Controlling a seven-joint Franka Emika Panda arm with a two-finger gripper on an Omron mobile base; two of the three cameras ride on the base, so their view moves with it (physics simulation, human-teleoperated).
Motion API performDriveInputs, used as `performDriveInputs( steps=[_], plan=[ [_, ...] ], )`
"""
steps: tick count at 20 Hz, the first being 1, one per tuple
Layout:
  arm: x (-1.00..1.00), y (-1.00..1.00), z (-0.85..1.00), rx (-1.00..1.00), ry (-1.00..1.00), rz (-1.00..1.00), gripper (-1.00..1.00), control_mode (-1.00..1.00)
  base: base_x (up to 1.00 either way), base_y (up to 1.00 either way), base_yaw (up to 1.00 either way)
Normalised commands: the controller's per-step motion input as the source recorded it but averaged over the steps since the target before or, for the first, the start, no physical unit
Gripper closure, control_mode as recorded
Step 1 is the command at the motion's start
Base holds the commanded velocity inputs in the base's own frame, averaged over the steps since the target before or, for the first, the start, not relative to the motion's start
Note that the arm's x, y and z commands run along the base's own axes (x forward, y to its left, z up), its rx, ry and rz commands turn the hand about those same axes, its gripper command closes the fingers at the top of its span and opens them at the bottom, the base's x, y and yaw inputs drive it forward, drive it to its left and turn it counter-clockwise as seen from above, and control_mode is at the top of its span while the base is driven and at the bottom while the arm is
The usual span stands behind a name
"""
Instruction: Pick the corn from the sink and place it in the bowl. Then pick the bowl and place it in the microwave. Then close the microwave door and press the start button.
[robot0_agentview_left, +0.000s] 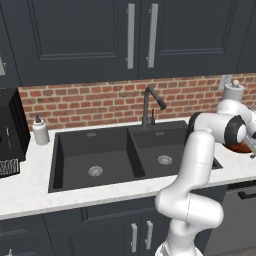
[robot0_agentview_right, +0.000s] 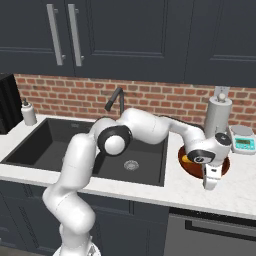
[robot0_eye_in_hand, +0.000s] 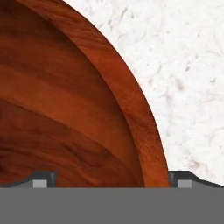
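The pincer (robot0_eye_in_hand: 109, 177) hangs wide apart over the bowl's (robot0_eye_in_hand: 65, 109) rim, one tip inside, one above the white table (robot0_eye_in_hand: 183, 65). From the right base view, a yellow bit, probably the corn (robot0_agentview_right: 186, 158), lies in the bowl beside the sink (robot0_agentview_right: 150, 165).

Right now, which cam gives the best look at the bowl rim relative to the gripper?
Hand view: the bowl rim runs between the open gripper fingertips, one over the bowl's inside, one over the counter. Right base view shows the bowl right of the sink, mostly behind the hand, corn inside. Left base view shows a sliver of it.
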Motion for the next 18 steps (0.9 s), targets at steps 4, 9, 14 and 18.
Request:
performDriveInputs(
  steps=[4,9,14,18],
  plan=[
    [0.27,0.00,-0.18,0.00,0.00,0.00,1.00,-1.00,0.00,0.00,0.00],
    [0.21,0.00,-0.02,0.00,0.00,0.00,1.00,-1.00,0.00,0.00,0.00],
    [0.08,0.00,0.00,0.00,0.00,0.00,1.00,-1.00,0.00,0.00,0.00],
    [-0.16,0.00,0.07,0.00,-0.09,-0.01,1.00,-1.00,0.00,0.00,0.00]
  ],
)
